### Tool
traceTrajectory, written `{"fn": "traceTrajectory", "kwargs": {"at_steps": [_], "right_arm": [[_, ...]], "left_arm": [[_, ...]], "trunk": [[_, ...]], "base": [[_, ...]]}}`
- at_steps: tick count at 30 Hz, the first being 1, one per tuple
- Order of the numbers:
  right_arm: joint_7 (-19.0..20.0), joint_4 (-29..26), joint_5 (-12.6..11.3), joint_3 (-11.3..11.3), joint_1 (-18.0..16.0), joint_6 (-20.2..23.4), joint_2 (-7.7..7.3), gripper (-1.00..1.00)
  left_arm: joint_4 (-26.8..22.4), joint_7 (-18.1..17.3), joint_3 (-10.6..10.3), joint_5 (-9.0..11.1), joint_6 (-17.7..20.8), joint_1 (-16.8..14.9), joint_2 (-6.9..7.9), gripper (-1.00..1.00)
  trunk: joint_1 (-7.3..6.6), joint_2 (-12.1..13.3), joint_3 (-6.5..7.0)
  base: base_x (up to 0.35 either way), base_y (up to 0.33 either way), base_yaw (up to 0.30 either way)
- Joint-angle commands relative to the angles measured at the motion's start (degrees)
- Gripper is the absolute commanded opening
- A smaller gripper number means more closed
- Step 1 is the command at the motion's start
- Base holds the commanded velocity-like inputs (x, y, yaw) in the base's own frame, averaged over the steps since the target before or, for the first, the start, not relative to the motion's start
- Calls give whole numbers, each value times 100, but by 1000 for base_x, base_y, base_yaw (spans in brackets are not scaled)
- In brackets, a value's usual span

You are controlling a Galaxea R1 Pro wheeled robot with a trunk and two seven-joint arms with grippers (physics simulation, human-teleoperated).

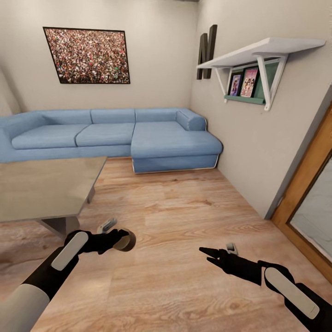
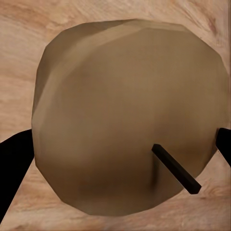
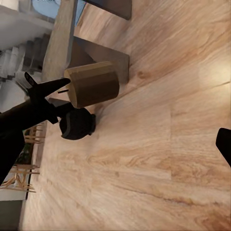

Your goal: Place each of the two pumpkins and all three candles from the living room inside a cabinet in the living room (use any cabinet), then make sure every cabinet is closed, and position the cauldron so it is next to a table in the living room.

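Nearest the camera, the left gripper is clamping a candle, a stubby tan cylinder, and holding it well above the wooden floor; in the left wrist view the candle's flat top with its dark wick is sitting between the two dark fingers. From the right wrist view the same candle is showing side-on, pinched in the left gripper beside the table's leg. The right gripper is hovering over bare floor with its fingers parted, holding nothing. Two small grey parts are fixed to the robot's wrists, one just beyond the left gripper and one beside the right gripper. Farther on, a low grey-brown table is standing at the left. Behind it, a blue corner sofa is running along the far wall beneath a framed picture. On the right-hand wall a white bracketed shelf is hanging above a green ledge bearing pictures.
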Motion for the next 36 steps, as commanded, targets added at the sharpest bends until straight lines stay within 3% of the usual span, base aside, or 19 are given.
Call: {"fn": "traceTrajectory", "kwargs": {"at_steps": [1,8,22,36], "right_arm": [[5,1,-25,12,-6,9,-5,100],[3,2,-22,-331,-6,65,-5,100],[-30,44,-20,-375,-6,120,4,100],[-24,351,-12,-366,-6,132,4,100]], "left_arm": [[-7,60,-17,55,-4,-4,6,-100],[-14,60,-35,56,-5,-4,4,-100],[-12,60,-26,56,-1,-4,-31,-100],[-11,60,-13,56,3,-4,-29,-100]], "trunk": [[-3,-1,18],[-21,9,138],[-57,27,332],[-365,589,460]], "base": [[0,0,13],[-9,0,79],[-185,0,131],[-2,0,121]]}}
